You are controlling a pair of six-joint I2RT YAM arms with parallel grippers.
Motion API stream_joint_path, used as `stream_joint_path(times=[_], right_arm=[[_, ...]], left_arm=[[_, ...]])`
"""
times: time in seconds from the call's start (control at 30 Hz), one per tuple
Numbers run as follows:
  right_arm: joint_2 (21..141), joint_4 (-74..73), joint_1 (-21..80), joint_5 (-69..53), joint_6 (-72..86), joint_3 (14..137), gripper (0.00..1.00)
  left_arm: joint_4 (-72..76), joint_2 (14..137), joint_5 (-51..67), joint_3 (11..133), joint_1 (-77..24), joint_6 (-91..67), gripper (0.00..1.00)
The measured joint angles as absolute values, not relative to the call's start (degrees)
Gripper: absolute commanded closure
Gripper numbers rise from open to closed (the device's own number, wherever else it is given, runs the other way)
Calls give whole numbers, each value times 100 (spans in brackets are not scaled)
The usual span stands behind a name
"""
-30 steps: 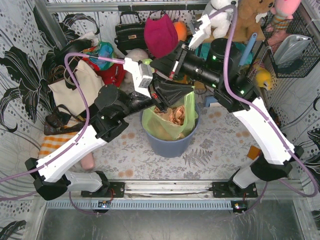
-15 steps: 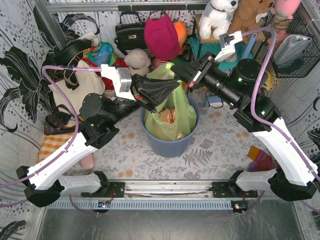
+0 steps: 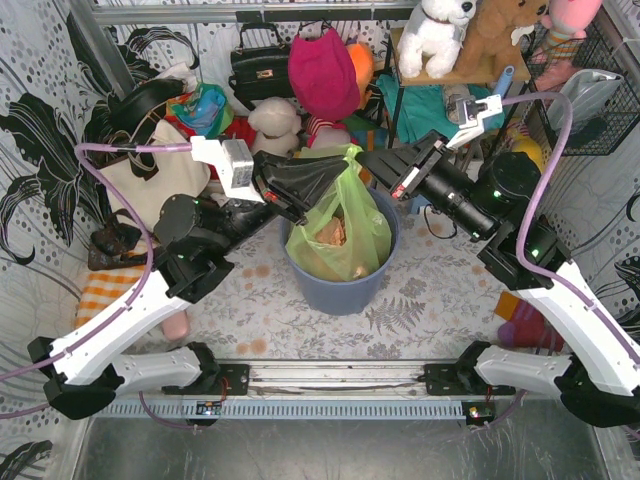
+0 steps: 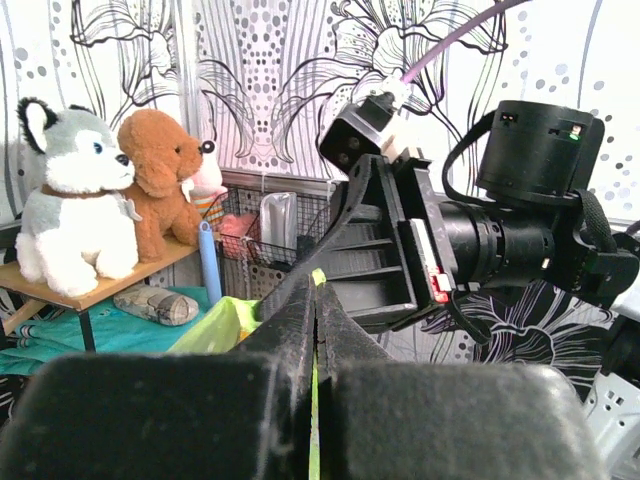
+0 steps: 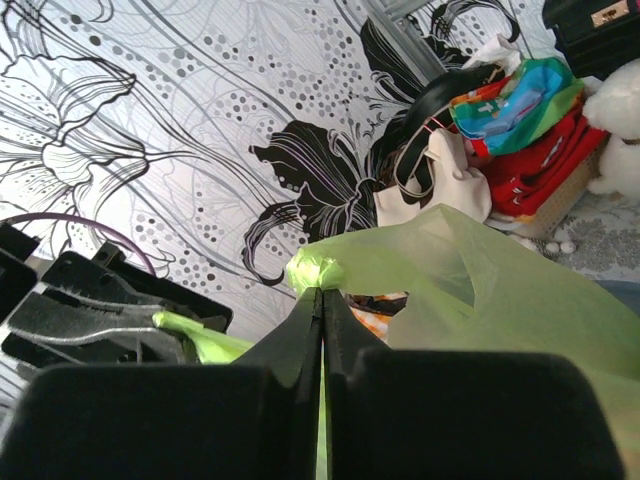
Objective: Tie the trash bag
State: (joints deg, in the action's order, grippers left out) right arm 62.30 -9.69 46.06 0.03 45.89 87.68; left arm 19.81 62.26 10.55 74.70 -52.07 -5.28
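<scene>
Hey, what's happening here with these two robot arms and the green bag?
Two arms are working on tying the trash bag, which sits in a blue-grey bin with crumpled brown paper inside. The left gripper and the right gripper are both shut on plastic at the bag's top, meeting above the bin from opposite sides. The top is bunched between them; whether a knot is finished cannot be told.

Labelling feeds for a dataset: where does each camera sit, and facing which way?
Top external: above, behind the bases, looking down at the trash bag; left arm, right arm show.
Left wrist: on that arm, facing right; left tool shows, pinching the bag.
Right wrist: facing left; right tool shows, pinching the bag.
Both wrist views share the bag's pinched top.
</scene>
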Motion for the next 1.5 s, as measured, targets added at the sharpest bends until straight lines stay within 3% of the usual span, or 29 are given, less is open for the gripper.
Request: stream_joint_path(times=[0.83,1.27,1.4,1.5], right_arm=[[5603,-556,4606,-1704,4587,7863,100],[5614,-972,4606,-609,4574,8145,100],[6090,-989,4606,-355,4453,8722,100],[6412,-965,4606,-244,4344,9111,100]], left_arm=[[1968,6086,705,7432,-5207,-438,99],[1949,6090,1433,7432,-5207,-451,96],[1927,6090,1951,7432,-5207,-471,92],[1898,6084,2196,7432,-5207,-473,74]])
